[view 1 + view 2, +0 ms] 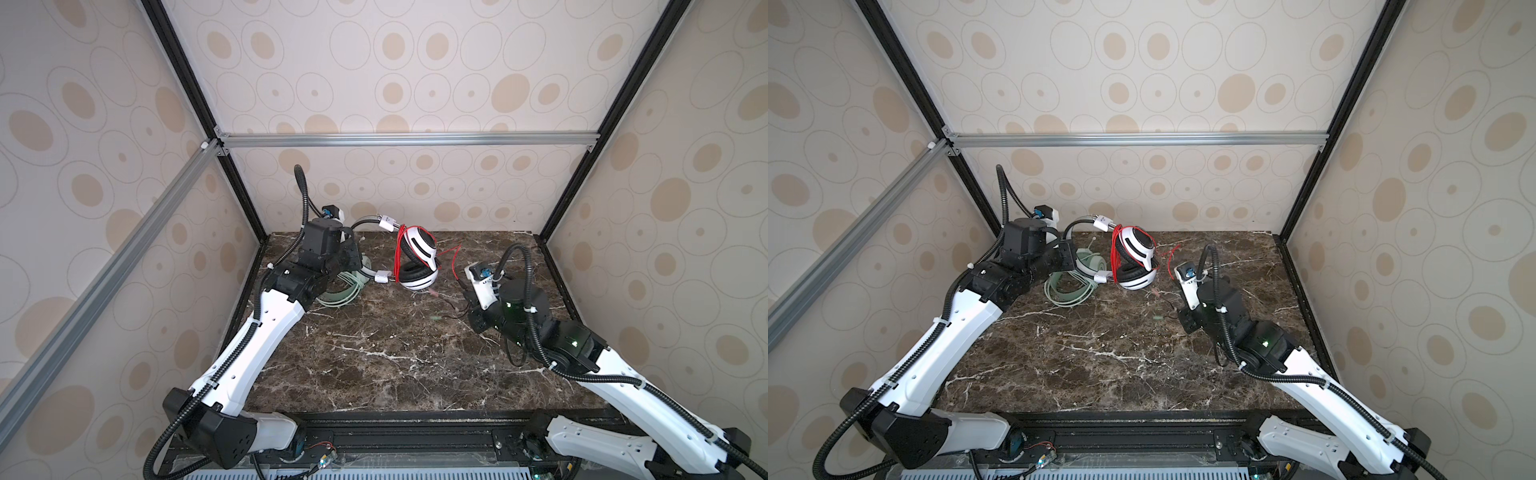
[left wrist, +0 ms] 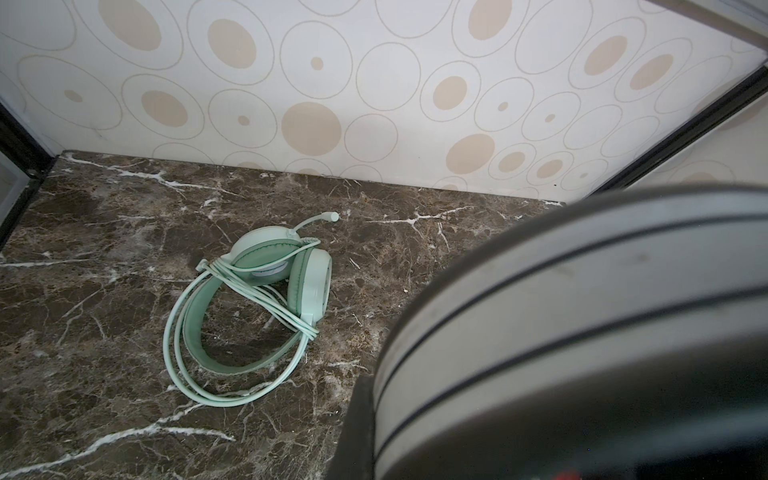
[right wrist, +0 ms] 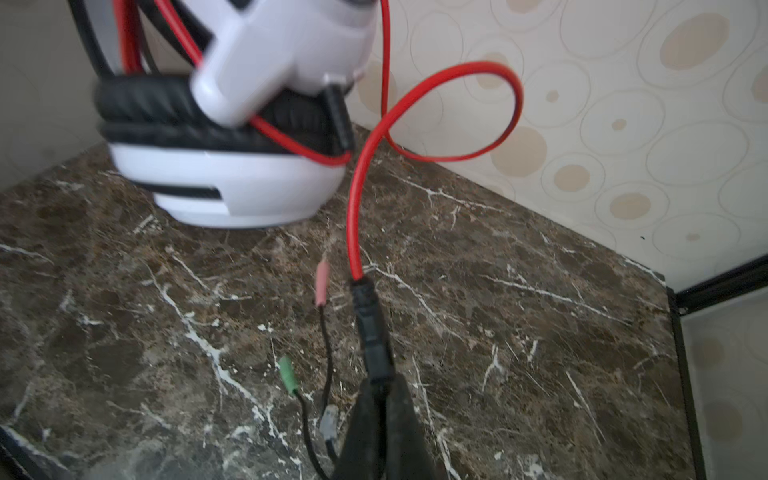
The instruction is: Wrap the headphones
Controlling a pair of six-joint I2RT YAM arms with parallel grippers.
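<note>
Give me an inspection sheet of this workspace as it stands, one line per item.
Surface: brown marble tabletop.
Job's things: mint-green headset lying on it, pale cable wound round; white-and-black headset held by its grey headband.
Clutter: nothing seen.
Grippers: left pincer shut on that headband; right pincer shut on the black junction of the red cable.
Cables: red cable partly wound round the ear cups, rest looping free; pink plug and green plug loose.
Surroundings: oval-patterned walls, aluminium frame.

The front and middle of the dark brown marble table (image 1: 374, 365) lie bare. At the back, the mint-green over-ear headset (image 1: 1090, 264), the white-and-black over-ear headset (image 1: 417, 262) and its thin red cable (image 3: 351, 208) block passage; beige circle-patterned walls (image 1: 415, 83) close three sides.
</note>
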